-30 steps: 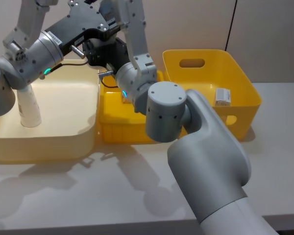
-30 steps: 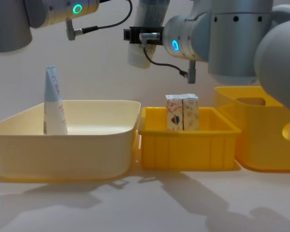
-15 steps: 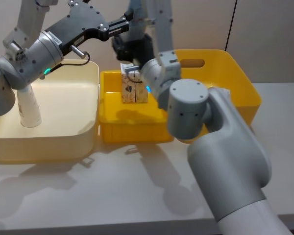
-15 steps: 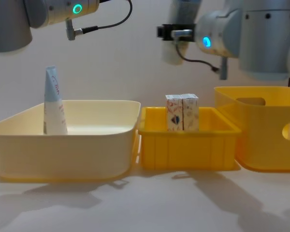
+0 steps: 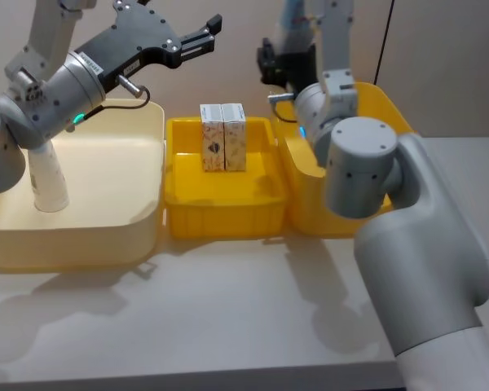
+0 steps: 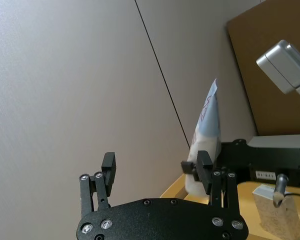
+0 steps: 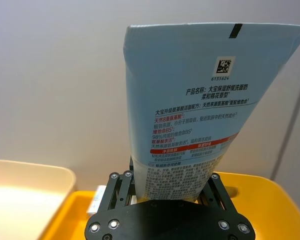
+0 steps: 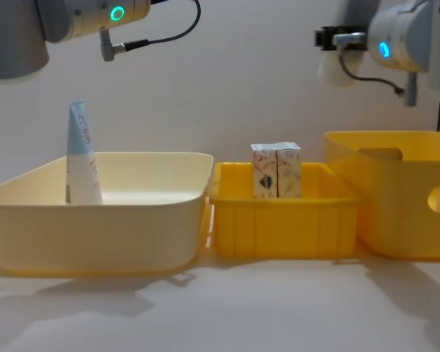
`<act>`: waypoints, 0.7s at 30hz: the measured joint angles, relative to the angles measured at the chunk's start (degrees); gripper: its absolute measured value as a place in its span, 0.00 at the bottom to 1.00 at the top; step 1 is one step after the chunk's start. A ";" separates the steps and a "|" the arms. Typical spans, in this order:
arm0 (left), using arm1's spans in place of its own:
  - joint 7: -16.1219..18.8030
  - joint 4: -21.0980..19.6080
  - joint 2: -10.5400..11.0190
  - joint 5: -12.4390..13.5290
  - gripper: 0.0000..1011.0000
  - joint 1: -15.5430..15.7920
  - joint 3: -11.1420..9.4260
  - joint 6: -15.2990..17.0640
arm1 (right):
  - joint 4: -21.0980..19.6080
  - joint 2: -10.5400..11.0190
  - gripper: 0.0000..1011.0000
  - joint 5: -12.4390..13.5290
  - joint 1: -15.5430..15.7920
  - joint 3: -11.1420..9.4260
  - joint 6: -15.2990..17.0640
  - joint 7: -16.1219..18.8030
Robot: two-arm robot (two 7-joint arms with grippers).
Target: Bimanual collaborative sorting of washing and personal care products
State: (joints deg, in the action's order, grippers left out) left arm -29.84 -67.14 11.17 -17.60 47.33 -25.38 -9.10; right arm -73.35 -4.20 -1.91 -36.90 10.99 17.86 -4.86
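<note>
My right gripper point(image 5: 285, 61) is shut on a pale blue-white tube point(image 7: 200, 110), holding it upright high over the large yellow bin point(image 8: 396, 191); its white cap end point(image 8: 337, 70) hangs below the gripper point(image 8: 339, 40). My left gripper point(image 5: 197, 41) hovers open and empty above the gap between the cream bin and the small yellow bin, its fingers point(image 6: 205, 167) spread wide. Another tube point(image 5: 47, 175) stands upright in the cream bin point(image 5: 106, 236). Two small printed boxes point(image 5: 222, 148) stand side by side in the small yellow bin point(image 5: 228, 216).
The three bins sit in a row: cream on the left, small yellow in the middle, large yellow point(image 5: 391, 114) on the right, partly hidden by my right arm. White tabletop point(image 5: 187, 318) lies open in front of them. A wall stands close behind.
My right gripper has carried the tube rightward, from beside the left gripper over the small yellow bin to above the large yellow bin. The left arm has stayed put.
</note>
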 joint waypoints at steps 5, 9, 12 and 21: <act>0.00 0.00 0.00 0.00 0.99 0.00 0.00 0.00 | -0.09 0.24 0.51 -1.00 -0.97 -2.04 2.10 -2.80; 0.00 0.00 0.00 0.00 0.99 0.00 0.00 0.00 | 0.30 0.21 0.51 -1.39 -1.69 -3.11 3.59 -4.20; 0.00 0.00 0.00 0.00 0.99 0.00 0.00 0.00 | 0.90 0.12 0.51 -1.65 -2.47 -4.00 5.18 -5.33; 0.00 0.00 0.00 0.00 0.99 0.00 0.00 0.00 | 2.75 -0.17 0.51 -1.86 -5.19 -6.34 11.49 -6.83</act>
State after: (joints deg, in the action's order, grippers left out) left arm -29.84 -67.14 11.16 -17.60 47.33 -25.38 -9.10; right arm -70.60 -4.36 -3.77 -42.09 4.64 29.35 -11.69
